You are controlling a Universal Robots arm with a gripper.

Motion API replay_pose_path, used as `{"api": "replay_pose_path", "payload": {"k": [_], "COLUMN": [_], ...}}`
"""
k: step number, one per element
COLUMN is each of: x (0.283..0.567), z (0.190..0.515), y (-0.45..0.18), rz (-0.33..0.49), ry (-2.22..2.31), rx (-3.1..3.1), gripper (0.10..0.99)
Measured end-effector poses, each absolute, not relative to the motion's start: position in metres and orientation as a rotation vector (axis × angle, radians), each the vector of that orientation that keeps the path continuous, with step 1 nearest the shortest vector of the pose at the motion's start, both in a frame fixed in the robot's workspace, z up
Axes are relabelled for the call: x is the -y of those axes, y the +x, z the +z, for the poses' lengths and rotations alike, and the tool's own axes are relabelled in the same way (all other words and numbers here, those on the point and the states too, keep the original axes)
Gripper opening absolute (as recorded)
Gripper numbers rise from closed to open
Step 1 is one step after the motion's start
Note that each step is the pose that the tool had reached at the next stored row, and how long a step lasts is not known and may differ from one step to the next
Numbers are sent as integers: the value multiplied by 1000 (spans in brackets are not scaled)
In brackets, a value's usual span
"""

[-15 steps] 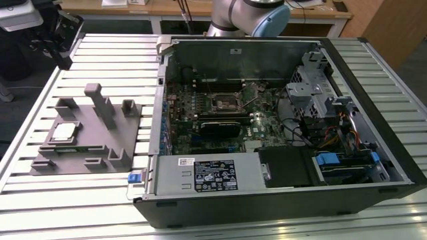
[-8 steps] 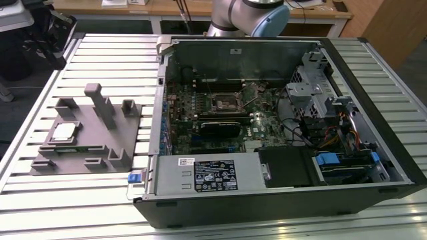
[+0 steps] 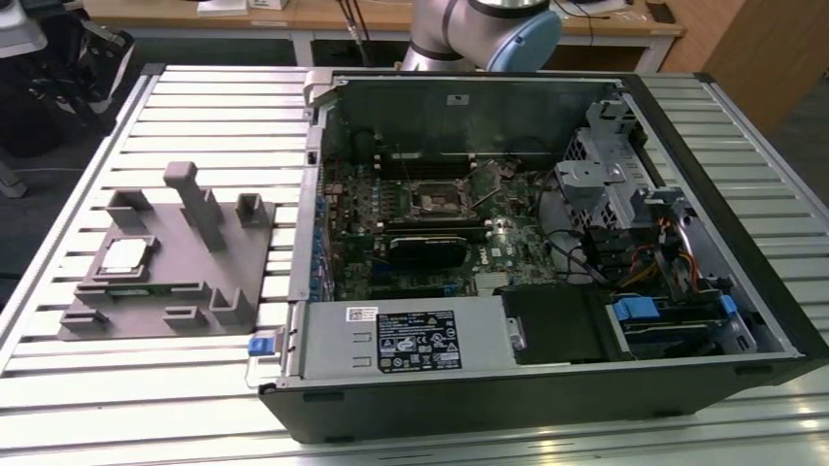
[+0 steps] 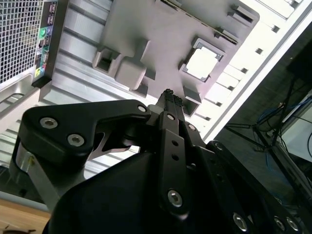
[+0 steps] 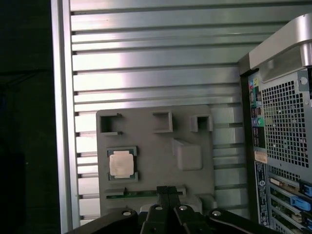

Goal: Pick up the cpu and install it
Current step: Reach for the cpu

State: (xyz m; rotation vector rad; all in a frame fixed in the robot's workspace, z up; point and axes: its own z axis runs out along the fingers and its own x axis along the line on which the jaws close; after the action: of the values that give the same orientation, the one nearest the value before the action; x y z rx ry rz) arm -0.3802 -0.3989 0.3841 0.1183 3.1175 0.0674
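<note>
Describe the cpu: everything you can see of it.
The cpu is a small, thin, flat square with a pale silvery metal face and a greenish rim. It lies flat, face up, in a square recess of the grey holder plate, outside the open computer case. Nothing grips it; the tool hangs above the plate, apart from it.

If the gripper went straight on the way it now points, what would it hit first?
The gripper would probably meet the grey tray near its green memory strip, not the cpu; depth unclear.
</note>
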Motion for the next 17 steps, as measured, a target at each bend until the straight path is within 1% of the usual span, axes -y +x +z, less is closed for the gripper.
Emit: {"api": "replay_pose_path", "payload": {"k": [17], "x": [399], "z": [383], "y": [-406], "rz": [67], "ry": [118], "rx": [-3118], "gripper": [106]}}
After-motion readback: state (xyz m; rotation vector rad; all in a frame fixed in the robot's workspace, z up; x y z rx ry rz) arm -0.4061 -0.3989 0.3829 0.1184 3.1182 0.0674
